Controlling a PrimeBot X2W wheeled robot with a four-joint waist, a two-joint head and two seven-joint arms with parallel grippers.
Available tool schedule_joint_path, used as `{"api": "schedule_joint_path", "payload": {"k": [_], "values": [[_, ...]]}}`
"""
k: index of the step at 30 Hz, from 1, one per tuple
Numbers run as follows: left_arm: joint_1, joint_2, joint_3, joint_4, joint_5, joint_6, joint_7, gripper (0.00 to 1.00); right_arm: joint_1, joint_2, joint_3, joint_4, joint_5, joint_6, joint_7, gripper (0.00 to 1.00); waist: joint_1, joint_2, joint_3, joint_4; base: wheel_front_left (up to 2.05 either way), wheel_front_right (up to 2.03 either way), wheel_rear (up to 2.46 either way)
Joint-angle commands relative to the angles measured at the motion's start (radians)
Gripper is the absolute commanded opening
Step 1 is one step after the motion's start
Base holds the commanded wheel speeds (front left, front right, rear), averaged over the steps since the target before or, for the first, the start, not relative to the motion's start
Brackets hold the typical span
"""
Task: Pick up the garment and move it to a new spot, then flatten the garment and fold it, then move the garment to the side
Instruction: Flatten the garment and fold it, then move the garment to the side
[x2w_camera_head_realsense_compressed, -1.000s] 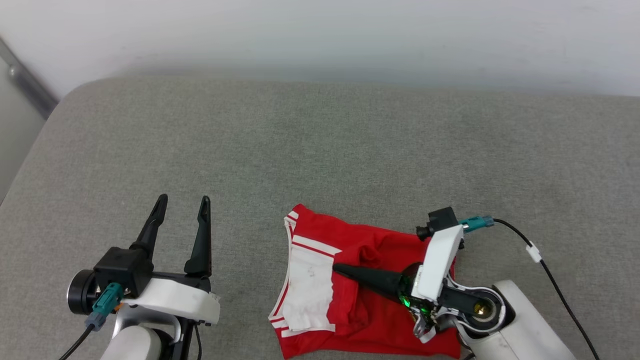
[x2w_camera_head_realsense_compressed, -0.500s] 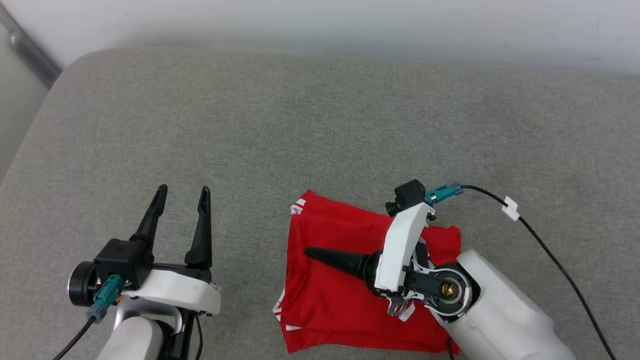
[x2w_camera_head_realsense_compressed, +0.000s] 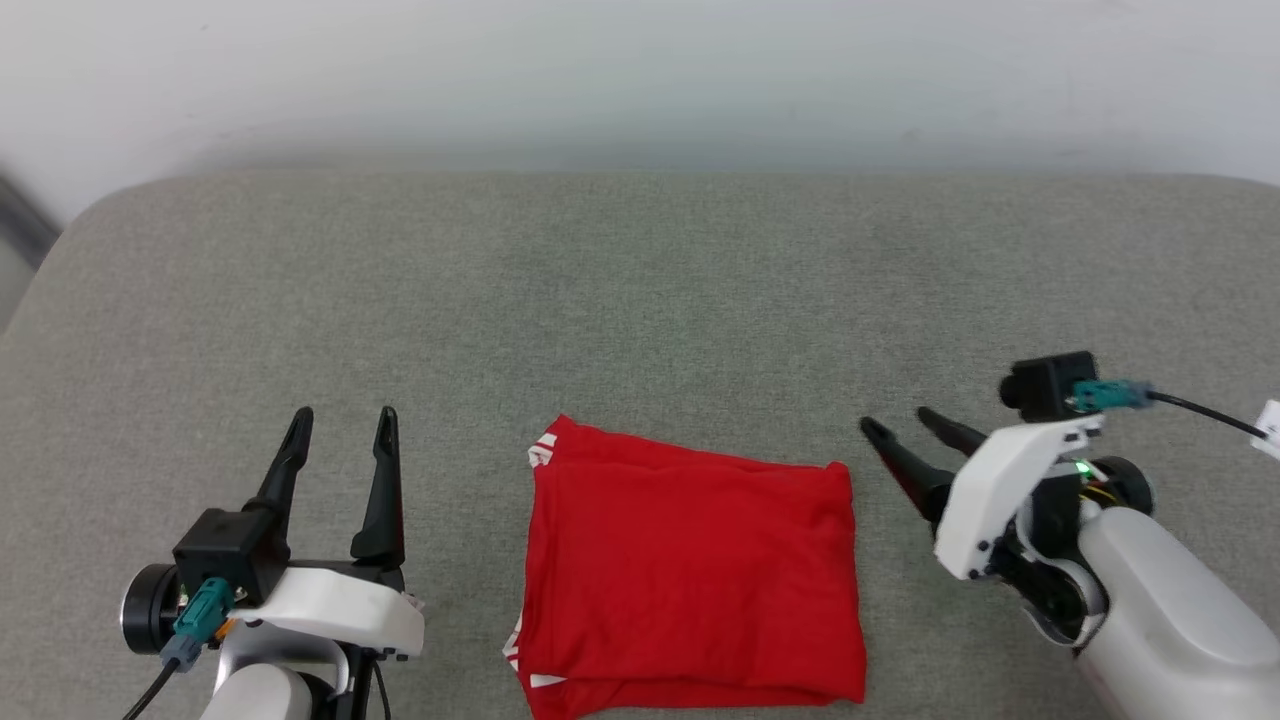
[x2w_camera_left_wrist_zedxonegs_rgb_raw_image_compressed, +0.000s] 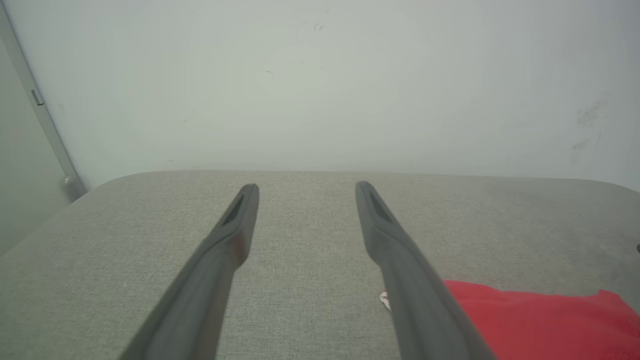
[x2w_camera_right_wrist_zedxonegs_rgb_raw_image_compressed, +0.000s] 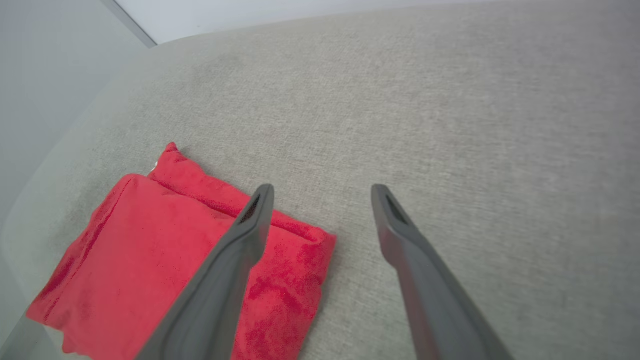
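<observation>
The garment is red with slivers of white trim, the cushion mottled grey, the wall off-white.

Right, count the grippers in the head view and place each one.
2. The left gripper stands open to the left of the folded garment; the right gripper stands open just off its right edge, clear of it.

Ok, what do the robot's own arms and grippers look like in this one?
Both the left gripper and right gripper have two long, tapered black fingers on white shells with pale grey forearms. Each carries a black camera block with a teal connector and black cable. A green light glows on the right wrist.
</observation>
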Motion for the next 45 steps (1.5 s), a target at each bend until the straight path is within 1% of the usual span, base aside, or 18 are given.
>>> {"api": "schedule_joint_path", "payload": {"k": [1, 4, 6, 8, 11, 12, 17, 18, 21, 25, 28, 33, 36, 39, 42, 45], "values": [[0.012, 0.005, 0.005, 0.003, -0.004, 0.006, -0.004, 1.00, 0.026, -0.014, -0.033, 0.013, -0.037, -0.001, -0.037, 1.00, 0.0000, 0.0000, -0.020, -0.022, 0.00, 0.00, 0.00], [0.030, 0.005, 0.011, 0.010, -0.010, 0.011, -0.005, 1.00, 0.086, -0.027, -0.135, 0.030, -0.125, -0.001, -0.123, 1.00, 0.0000, 0.0000, -0.042, -0.042, 0.00, 0.00, 0.00], [0.039, 0.006, 0.019, 0.017, -0.015, 0.017, -0.005, 1.00, 0.128, -0.030, -0.217, 0.018, -0.185, 0.000, -0.187, 1.00, 0.0000, 0.0000, -0.052, -0.052, 0.00, 0.00, 0.00], [0.050, 0.008, 0.026, 0.025, -0.020, 0.017, -0.005, 1.00, 0.175, -0.017, -0.298, -0.012, -0.245, 0.000, -0.253, 1.00, 0.0000, 0.0000, -0.060, -0.062, 0.00, 0.00, 0.00], [0.065, 0.009, 0.036, 0.031, -0.022, 0.024, -0.006, 1.00, 0.259, 0.015, -0.406, -0.087, -0.325, 0.000, -0.324, 1.00, 0.0000, 0.0000, -0.075, -0.070, 0.00, 0.00, 0.00], [0.085, 0.009, 0.040, 0.040, -0.019, 0.028, -0.007, 1.00, 0.338, 0.054, -0.492, -0.200, -0.410, 0.000, -0.352, 1.00, 0.0000, 0.0000, -0.093, -0.073, 0.00, 0.00, 0.00], [0.117, 0.003, 0.041, 0.058, -0.019, 0.027, -0.007, 1.00, 0.475, 0.117, -0.570, -0.417, -0.546, 0.000, -0.314, 1.00, 0.0000, 0.0000, -0.121, -0.077, 0.00, 0.00, 0.00], [0.124, 0.002, 0.039, 0.060, -0.017, 0.027, -0.008, 1.00, 0.501, 0.138, -0.582, -0.460, -0.558, -0.001, -0.298, 1.00, 0.0000, 0.0000, -0.125, -0.078, 0.00, 0.00, 0.00], [0.134, 0.003, 0.034, 0.064, -0.007, 0.028, -0.008, 1.00, 0.561, 0.162, -0.603, -0.559, -0.609, -0.001, -0.254, 1.00, 0.0000, 0.0000, -0.132, -0.081, 0.00, 0.00, 0.00], [0.144, -0.001, 0.034, 0.070, -0.006, 0.023, -0.007, 1.00, 0.610, 0.188, -0.613, -0.649, -0.635, -0.001, -0.207, 1.00, 0.0000, 0.0000, -0.139, -0.083, 0.00, 0.00, 0.00], [0.143, -0.005, 0.032, 0.070, -0.004, 0.019, -0.007, 1.00, 0.629, 0.199, -0.615, -0.688, -0.645, -0.001, -0.182, 1.00, 0.0000, 0.0000, -0.139, -0.087, 0.00, 0.00, 0.00], [0.121, -0.011, 0.036, 0.078, 0.000, 0.007, -0.007, 1.00, 0.637, 0.209, -0.613, -0.719, -0.654, -0.001, -0.161, 1.00, 0.0000, 0.0000, -0.137, -0.091, 0.00, 0.00, 0.00], [0.117, -0.016, 0.042, 0.078, 0.003, 0.003, -0.008, 1.00, 0.643, 0.214, -0.619, -0.720, -0.640, -0.001, -0.141, 1.00, 0.0000, 0.0000, -0.137, -0.093, 0.00, 0.00, 0.00], [0.114, -0.020, 0.048, 0.075, 0.006, 0.000, -0.008, 1.00, 0.649, 0.223, -0.641, -0.701, -0.578, -0.001, -0.094, 1.00, 0.0000, 0.0000, -0.136, -0.093, 0.00, 0.00, 0.00], [0.107, -0.027, 0.059, 0.067, 0.009, -0.004, -0.008, 1.00, 0.633, 0.226, -0.712, -0.660, -0.474, 0.000, 0.012, 1.00, 0.0000, 0.0000, -0.132, -0.087, 0.00, 0.00, 0.00], [0.097, -0.037, 0.080, 0.055, 0.014, -0.008, -0.008, 1.00, 0.577, 0.200, -0.798, -0.600, -0.377, 0.000, 0.129, 1.00, 0.0000, 0.0000, -0.118, -0.077, 0.00, 0.00, 0.00]]}}
